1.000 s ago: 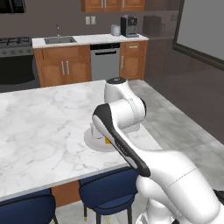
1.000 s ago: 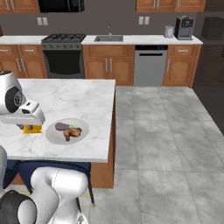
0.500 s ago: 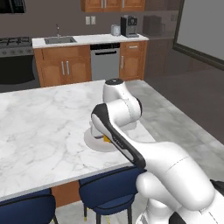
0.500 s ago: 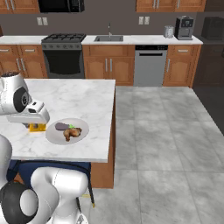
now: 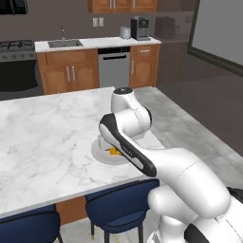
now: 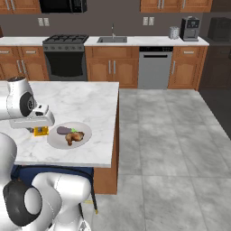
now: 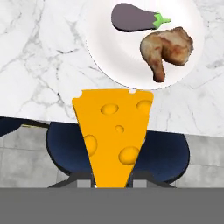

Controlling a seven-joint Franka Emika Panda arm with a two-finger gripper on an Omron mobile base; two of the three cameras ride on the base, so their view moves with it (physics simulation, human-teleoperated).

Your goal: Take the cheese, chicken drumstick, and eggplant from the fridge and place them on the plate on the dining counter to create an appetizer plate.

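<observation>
In the left base view the arm's own links cover most of the plate [image 5: 100, 153], and just a sliver of the cheese [image 5: 114, 151] shows beneath them. The end effector [image 7: 113, 183] is clenched on the cheese's narrow tip, its fingertips barely showing at the hand view's bottom. The wedge hangs above the counter [image 6: 90, 101] edge, just short of the plate's rim. On the plate lie the eggplant [image 7: 136, 18] and the chicken drumstick [image 7: 167, 50], close together. A blue stool [image 7: 65, 146] sits below the counter edge.

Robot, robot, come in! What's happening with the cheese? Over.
Gripper shut on cheese, above counter edge. Eggplant, drumstick already on plate. Path clear.
</observation>
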